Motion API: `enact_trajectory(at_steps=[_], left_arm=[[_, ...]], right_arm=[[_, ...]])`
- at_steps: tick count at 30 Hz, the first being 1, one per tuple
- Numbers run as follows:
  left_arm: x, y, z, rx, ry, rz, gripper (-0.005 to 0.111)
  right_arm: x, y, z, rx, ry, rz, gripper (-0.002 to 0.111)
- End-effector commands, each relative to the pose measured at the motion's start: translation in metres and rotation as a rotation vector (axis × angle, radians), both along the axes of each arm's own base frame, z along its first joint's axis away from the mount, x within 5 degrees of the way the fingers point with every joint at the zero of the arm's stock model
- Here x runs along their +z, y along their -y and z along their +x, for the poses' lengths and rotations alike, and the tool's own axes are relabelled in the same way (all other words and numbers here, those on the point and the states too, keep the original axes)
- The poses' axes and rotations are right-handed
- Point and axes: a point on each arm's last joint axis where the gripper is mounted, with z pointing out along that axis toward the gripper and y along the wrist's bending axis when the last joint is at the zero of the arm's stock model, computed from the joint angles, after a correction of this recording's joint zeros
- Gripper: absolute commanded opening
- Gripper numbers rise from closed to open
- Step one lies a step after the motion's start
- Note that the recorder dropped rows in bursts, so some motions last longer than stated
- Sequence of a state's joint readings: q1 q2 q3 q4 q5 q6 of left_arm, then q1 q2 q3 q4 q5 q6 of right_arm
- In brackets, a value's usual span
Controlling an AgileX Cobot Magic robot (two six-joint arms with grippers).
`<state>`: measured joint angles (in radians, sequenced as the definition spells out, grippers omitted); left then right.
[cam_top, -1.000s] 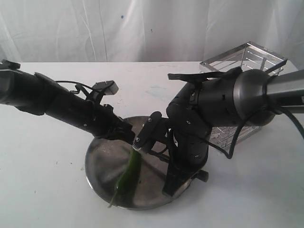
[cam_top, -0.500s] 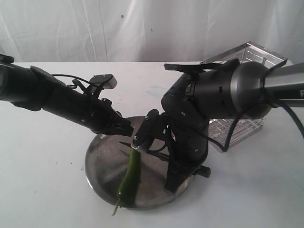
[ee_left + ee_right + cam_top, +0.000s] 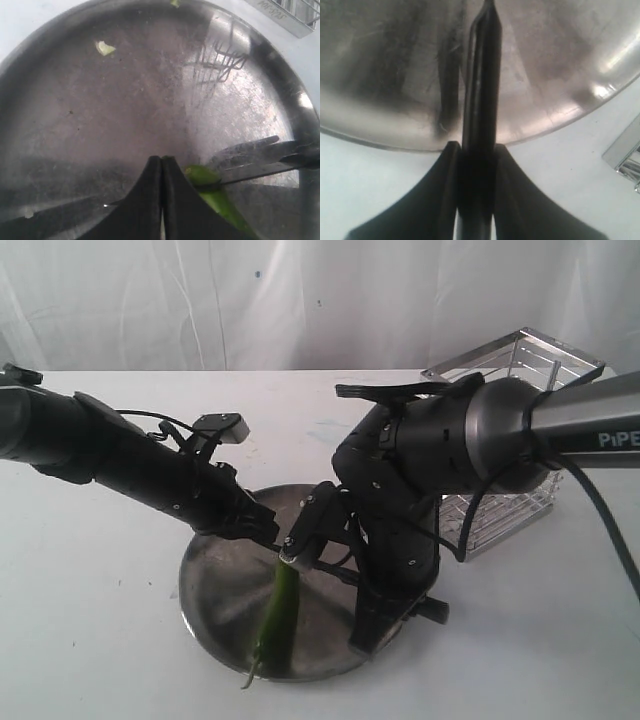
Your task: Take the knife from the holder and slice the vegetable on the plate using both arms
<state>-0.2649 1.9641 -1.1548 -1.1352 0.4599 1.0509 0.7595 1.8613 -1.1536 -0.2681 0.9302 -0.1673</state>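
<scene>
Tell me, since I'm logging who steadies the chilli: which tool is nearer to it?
Left. The left tool is shut beside the chilli tip; the right tool grips the knife by the plate rim.

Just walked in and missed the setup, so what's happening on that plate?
The right hand is shut on the knife, with the blade over the steel plate. The left hand, fingers closed together, sits at the top end of the green chilli. The blade crosses the chilli there. The wire holder stands behind.

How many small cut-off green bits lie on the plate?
2 clearly: one pale bit on the round steel plate, one at its rim. The grippers may hide others.
</scene>
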Motion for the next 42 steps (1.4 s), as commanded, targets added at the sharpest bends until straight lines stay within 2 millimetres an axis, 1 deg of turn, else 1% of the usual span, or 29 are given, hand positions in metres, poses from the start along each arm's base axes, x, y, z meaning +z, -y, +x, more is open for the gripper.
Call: enact_trajectory(at_steps=[1, 8, 13, 18, 21, 26, 28, 31, 37, 40, 42], left_arm=[[0.001, 0.004, -0.004, -0.034, -0.024, -0.028, 0.0], [0.002, 0.005, -0.006, -0.049, -0.032, -0.039, 0.0], [0.013, 0.006, -0.009, -0.069, -0.016, -0.053, 0.0], [0.015, 0.005, -0.01, -0.085, -0.004, -0.036, 0.0], [0.003, 0.004, -0.007, -0.068, -0.018, -0.015, 0.0], [-0.035, 0.004, -0.009, -0.084, -0.129, 0.002, 0.0], [-0.044, 0.005, -0.01, -0.092, -0.161, 0.0, 0.0], [-0.051, 0.005, -0.011, -0.095, -0.183, 0.002, 0.0], [-0.051, 0.006, -0.012, -0.104, -0.194, -0.009, 0.0], [-0.042, 0.006, -0.012, -0.104, -0.172, -0.018, 0.0], [-0.029, 0.005, -0.012, -0.115, -0.133, -0.011, 0.0]], right_arm=[[0.0, 0.002, -0.001, 0.01, -0.016, -0.026, 0.0], [0.0, 0.003, -0.002, 0.007, -0.024, -0.036, 0.0], [0.0, 0.003, -0.001, 0.008, -0.023, -0.037, 0.0], [0.0, 0.004, -0.002, 0.007, -0.027, -0.043, 0.0], [0.0, 0.004, -0.002, 0.006, -0.028, -0.045, 0.0], [0.001, 0.005, -0.002, 0.005, -0.034, -0.057, 0.0], [0.001, 0.006, -0.003, 0.003, -0.041, -0.066, 0.0], [0.001, 0.008, -0.004, -0.004, -0.054, -0.085, 0.0], [0.001, 0.011, -0.008, -0.017, -0.088, -0.123, 0.0], [0.001, 0.01, -0.008, -0.018, -0.091, -0.12, 0.0], [0.001, 0.011, -0.008, -0.019, -0.094, -0.124, 0.0]])
